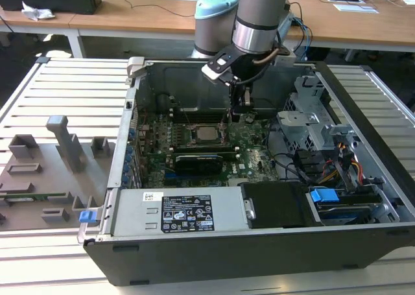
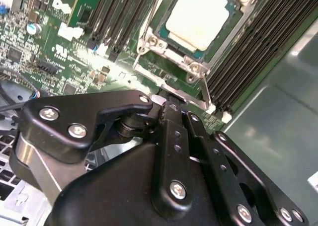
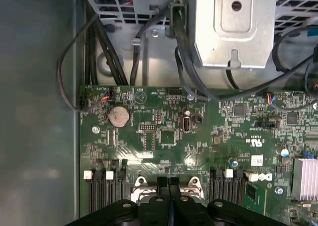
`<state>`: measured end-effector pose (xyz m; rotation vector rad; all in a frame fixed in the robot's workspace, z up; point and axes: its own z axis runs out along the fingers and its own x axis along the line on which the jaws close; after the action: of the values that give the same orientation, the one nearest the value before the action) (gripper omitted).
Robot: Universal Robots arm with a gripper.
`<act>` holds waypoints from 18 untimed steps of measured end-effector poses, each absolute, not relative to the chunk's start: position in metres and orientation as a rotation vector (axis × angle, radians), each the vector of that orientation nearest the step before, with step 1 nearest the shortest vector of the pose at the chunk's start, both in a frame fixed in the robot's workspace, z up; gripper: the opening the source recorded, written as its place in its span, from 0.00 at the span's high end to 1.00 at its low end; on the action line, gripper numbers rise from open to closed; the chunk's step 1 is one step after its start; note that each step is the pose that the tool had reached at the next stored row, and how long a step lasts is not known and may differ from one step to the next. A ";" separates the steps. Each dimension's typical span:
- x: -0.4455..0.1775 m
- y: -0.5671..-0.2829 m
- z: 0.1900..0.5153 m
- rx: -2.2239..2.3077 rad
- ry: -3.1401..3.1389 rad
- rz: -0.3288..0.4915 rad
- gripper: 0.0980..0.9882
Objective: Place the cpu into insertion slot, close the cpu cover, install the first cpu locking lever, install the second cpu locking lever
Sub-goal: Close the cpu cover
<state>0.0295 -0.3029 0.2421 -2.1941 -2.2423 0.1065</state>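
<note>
Gripper (image 2: 166, 103) fingers look pressed shut, tips at the thin wire lever (image 2: 204, 92) just beside the chip (image 2: 198, 17), which lies seated under its cover (image 2: 171, 51), far on the board (image 3: 198, 136). I'd judge that lever springy and slippery, best caught at its end.

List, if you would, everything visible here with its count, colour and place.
computer case: one, black, open
motherboard: one, green, inside the case
cpu: one, silver-grey, mid motherboard
cpu cover: one, silver, framing the cpu
coin battery: one, silver, on the motherboard
power supply: one, silver, at the case's near side in the exterior view
arm: one, grey and blue, reaching into the case
gripper: one, black, shut, just beside the cpu cover
</note>
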 end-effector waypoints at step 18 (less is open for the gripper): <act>-0.001 -0.303 0.241 -2.194 -2.242 0.106 0.99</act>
<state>-0.0013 -0.3028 0.2409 -2.1941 -2.2422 0.1062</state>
